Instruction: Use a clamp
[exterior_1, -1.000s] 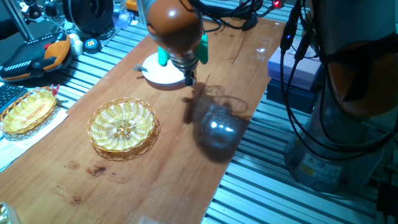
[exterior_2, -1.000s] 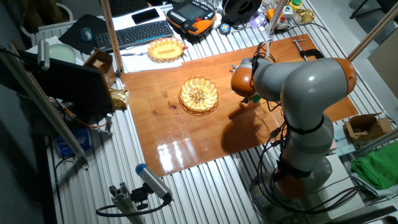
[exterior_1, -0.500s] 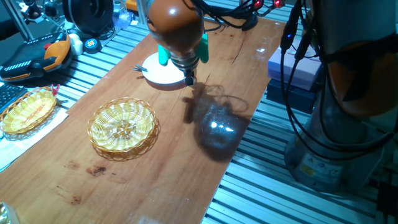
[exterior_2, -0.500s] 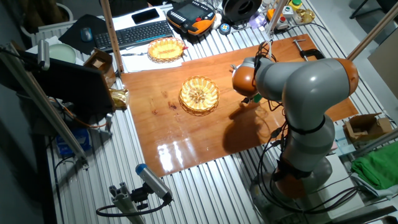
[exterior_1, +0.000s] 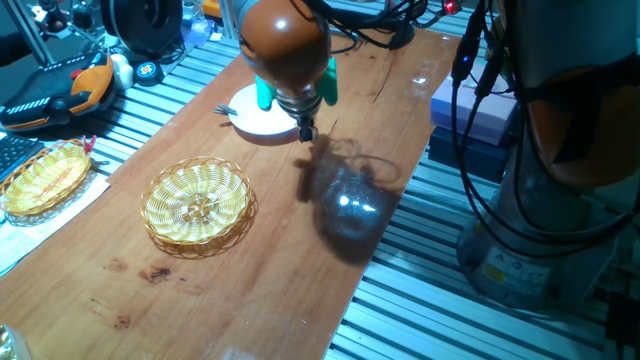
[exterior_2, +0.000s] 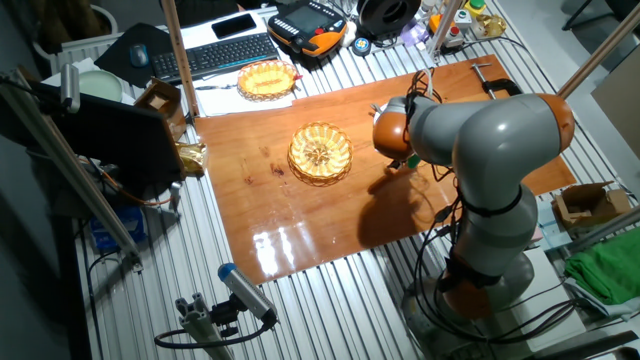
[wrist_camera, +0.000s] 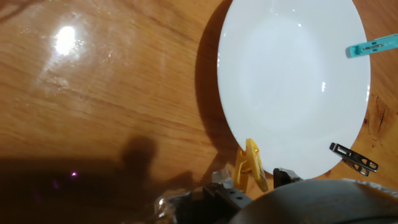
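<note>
Clamp between open, narrow gripper (wrist_camera: 249, 180) fingers at plate (wrist_camera: 292, 74) rim; seat squarely before closing.

From the hand view, the gripper (wrist_camera: 249, 182) shows only its fingertips at 6 o'clock; the dark housing covers the rest. The yellow clamp (wrist_camera: 250, 165) sits between them, its lower end lost behind the fingers. The white plate (wrist_camera: 292, 74) runs off the top edge. In both fixed views the arm's orange joint (exterior_1: 283, 35) hides the plate's far side, and the clamp is too small to make out.
</note>
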